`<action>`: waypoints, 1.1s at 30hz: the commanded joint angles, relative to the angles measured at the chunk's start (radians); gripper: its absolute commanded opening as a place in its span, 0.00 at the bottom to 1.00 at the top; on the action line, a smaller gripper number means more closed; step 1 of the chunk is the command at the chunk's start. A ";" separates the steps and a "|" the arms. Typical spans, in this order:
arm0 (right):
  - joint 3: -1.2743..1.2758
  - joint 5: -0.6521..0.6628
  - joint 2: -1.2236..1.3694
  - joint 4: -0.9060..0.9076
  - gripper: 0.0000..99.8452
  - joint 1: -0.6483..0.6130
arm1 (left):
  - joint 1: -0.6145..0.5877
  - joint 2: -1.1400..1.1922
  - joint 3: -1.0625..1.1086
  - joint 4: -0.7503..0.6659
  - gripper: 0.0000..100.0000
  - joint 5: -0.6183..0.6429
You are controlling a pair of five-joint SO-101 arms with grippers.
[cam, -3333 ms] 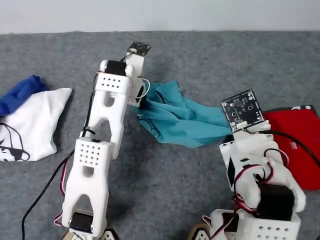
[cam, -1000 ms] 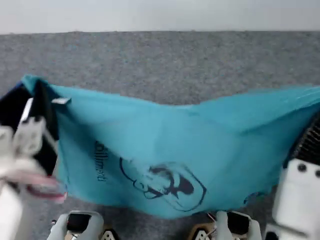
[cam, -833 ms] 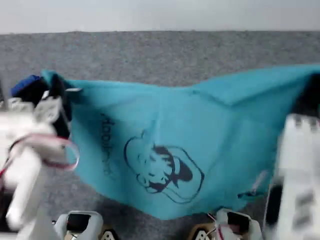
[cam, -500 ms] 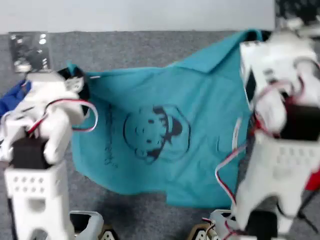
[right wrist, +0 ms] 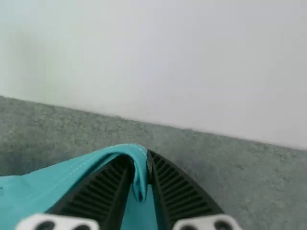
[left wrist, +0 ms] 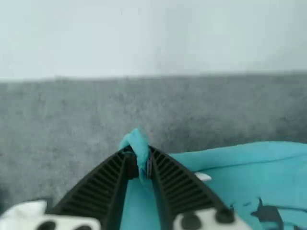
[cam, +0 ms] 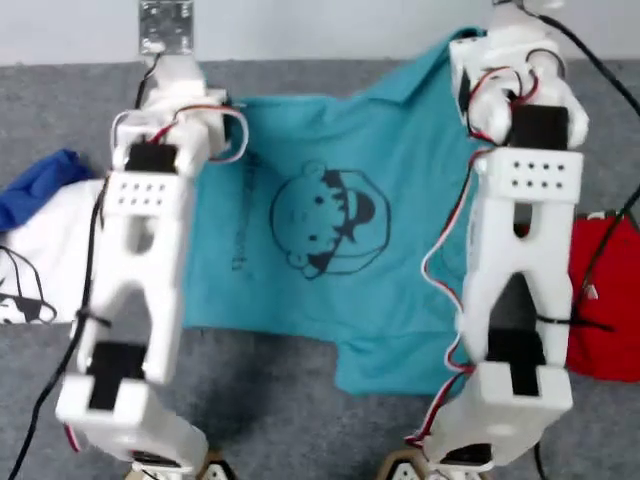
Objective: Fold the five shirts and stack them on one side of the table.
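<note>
Left fingers: the two black ribbed fingers (left wrist: 105,184) of the left gripper (left wrist: 139,165) are pressing almost together, pinching a bunched corner of the teal shirt (left wrist: 235,163).
Right fingers: the right gripper (right wrist: 140,179) is clamping a folded edge of the same shirt, with barely a gap between its fingers.
Teal shirt: it is spreading print-up over the centre of the grey table (cam: 290,410), with the held corners sitting at about 11 and 1 o'clock by the far edge. Those corners are lifted clear of the surface.
Hidden: the left arm (cam: 140,230) is covering the shirt's 9 o'clock edge, and the right arm (cam: 520,200) is covering its 3 o'clock side.
Other shirts: a white shirt (cam: 40,250) is lying at 9 o'clock, cut off by the frame. A blue shirt (cam: 35,185) is peeking out beside it at 10 o'clock. A red shirt (cam: 605,290) is lying at 3 o'clock, partly behind the right arm and running off the edge.
</note>
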 commanded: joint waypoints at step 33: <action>0.729 0.167 -0.510 0.823 0.01 -0.018 | -0.072 0.106 -0.168 0.873 0.01 -0.063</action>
